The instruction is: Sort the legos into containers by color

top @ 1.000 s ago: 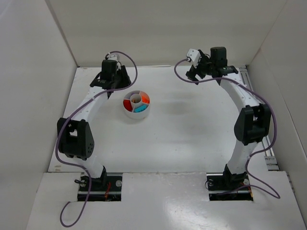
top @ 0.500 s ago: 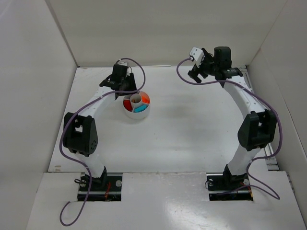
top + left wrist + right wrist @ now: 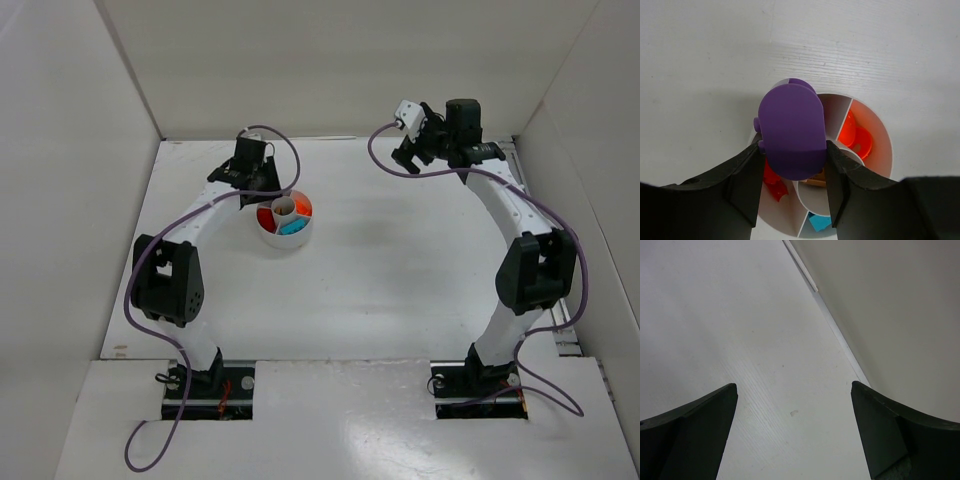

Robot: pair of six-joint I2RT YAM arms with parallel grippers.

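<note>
The round white divided dish (image 3: 285, 222) sits left of centre on the table; it also shows in the left wrist view (image 3: 880, 165). It holds red (image 3: 774, 185), orange (image 3: 856, 137), teal (image 3: 820, 221) and tan (image 3: 816, 179) legos in separate wedges and the middle cup. My left gripper (image 3: 262, 183) hangs just above the dish's far left rim, shut on a purple lego (image 3: 791, 131). My right gripper (image 3: 408, 152) is open and empty above the far right of the table; its fingers (image 3: 695, 430) frame bare surface.
White walls enclose the table on three sides. The back wall's foot (image 3: 832, 320) runs close to the right gripper. Purple cables (image 3: 280, 150) loop off both wrists.
My left gripper moved down a little toward the dish rim, carrying the purple lego. The right arm shifted slightly right, then held still.
</note>
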